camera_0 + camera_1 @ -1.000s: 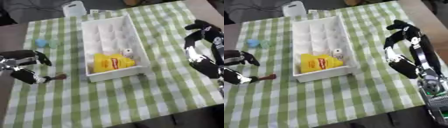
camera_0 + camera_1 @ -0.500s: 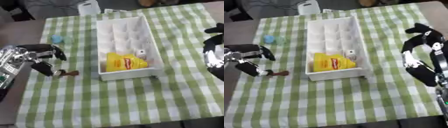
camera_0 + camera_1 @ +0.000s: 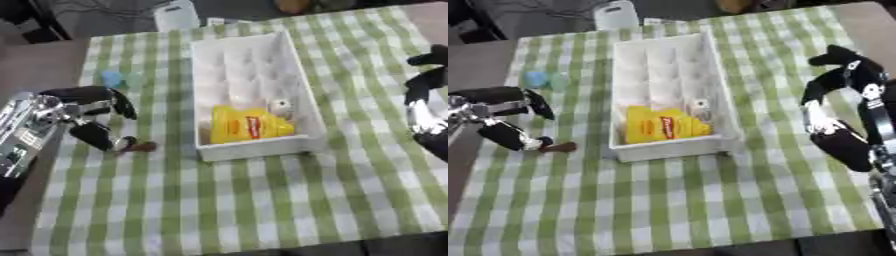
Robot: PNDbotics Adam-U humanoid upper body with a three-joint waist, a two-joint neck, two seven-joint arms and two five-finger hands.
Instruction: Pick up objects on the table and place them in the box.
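A white box (image 3: pixel 667 90) stands mid-table, holding a yellow packet with a red label (image 3: pixel 662 128) and a small white cube (image 3: pixel 701 105). A small brown object (image 3: pixel 141 147) lies on the cloth left of the box. My left hand (image 3: pixel 87 115) hovers just left of it, open, its fingers arched above and its thumb tip almost touching the brown object. Two small blue and teal pieces (image 3: pixel 118 79) lie further back on the left. To the right of the box my right hand (image 3: pixel 826 107) hangs open over the cloth, holding nothing.
A green and white checked cloth (image 3: pixel 710 200) covers the table. A white container (image 3: pixel 177 15) stands at the far edge behind the box. Bare table (image 3: pixel 35 65) shows at the left, beyond the cloth.
The whole picture has shifted, so the camera moved. The left hand has kept its place by the brown object. Nothing was picked up or let go.
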